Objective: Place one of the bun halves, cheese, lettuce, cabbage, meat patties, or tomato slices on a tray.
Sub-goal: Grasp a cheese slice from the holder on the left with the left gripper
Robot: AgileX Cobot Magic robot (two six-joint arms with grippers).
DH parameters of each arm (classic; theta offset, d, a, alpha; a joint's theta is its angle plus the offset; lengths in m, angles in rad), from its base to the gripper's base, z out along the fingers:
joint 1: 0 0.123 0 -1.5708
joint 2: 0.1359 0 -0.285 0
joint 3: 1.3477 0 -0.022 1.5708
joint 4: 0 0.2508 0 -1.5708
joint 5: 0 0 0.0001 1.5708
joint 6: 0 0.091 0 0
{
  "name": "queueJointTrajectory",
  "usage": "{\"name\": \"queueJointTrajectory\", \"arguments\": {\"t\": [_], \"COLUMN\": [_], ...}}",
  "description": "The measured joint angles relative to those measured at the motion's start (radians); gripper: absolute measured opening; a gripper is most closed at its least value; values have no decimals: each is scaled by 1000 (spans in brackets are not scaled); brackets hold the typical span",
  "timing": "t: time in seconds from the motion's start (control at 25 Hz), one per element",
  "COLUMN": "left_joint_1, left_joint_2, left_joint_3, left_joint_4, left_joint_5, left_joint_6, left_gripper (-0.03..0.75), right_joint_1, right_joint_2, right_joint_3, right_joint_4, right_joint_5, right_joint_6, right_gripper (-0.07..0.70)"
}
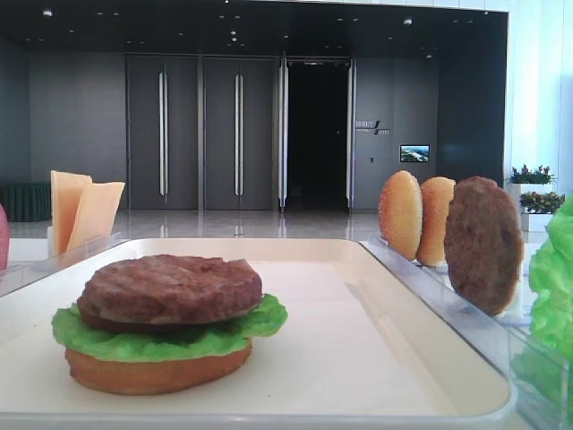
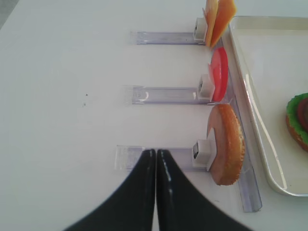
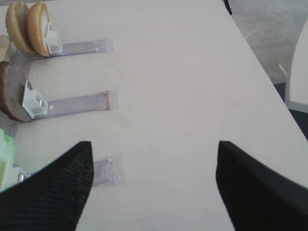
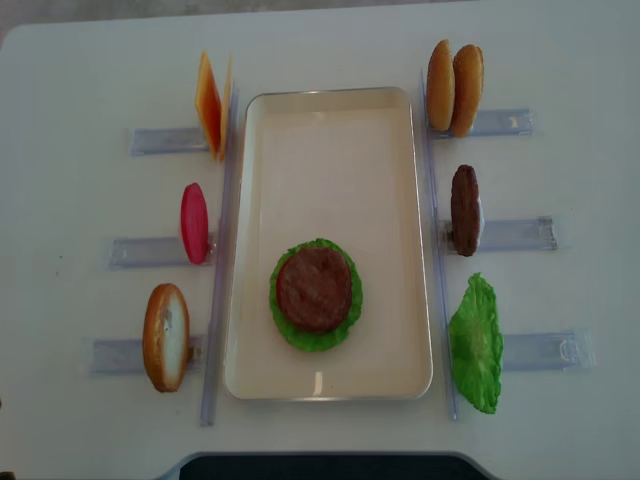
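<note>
On the cream tray [image 4: 330, 130], a meat patty [image 4: 314, 288] lies on lettuce [image 4: 290, 327] over a bun half [image 1: 157, 374]. Left of the tray, two cheese slices [image 4: 210, 103], a red tomato slice [image 4: 194, 222] and a bun half [image 4: 166, 337] stand in holders. To its right stand two bun halves [image 4: 455, 87], a patty [image 4: 464, 210] and a lettuce leaf [image 4: 476, 343]. Cabbage is out of view. My left gripper [image 2: 155, 151] is shut and empty, left of the bun half [image 2: 226, 144]. Over bare table, right of the holders, my right gripper [image 3: 154, 144] hangs open and empty.
Clear plastic holder rails [image 4: 160, 140] lie along both long sides of the tray and stick outward on the white table [image 4: 80, 80]. The table's right edge [image 3: 260, 62] shows in the right wrist view, with floor beyond it.
</note>
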Motion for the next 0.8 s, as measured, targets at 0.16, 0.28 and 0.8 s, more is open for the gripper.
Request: {"name": "queueJointTrajectory", "arguments": {"t": [0.16, 0.28, 0.8], "left_joint_1": [0, 0, 0], "left_joint_2": [0, 0, 0], "left_joint_3": [0, 0, 0], "left_joint_4": [0, 0, 0], "left_joint_5": [0, 0, 0], "left_joint_6": [0, 0, 0], "left_gripper": [-3, -3, -3], "right_joint_1": [0, 0, 0], "right_joint_2": [0, 0, 0], "right_joint_3": [0, 0, 0], "right_joint_4": [0, 0, 0], "right_joint_5": [0, 0, 0], "right_joint_6": [0, 0, 0], "right_gripper": [535, 535, 535]}}
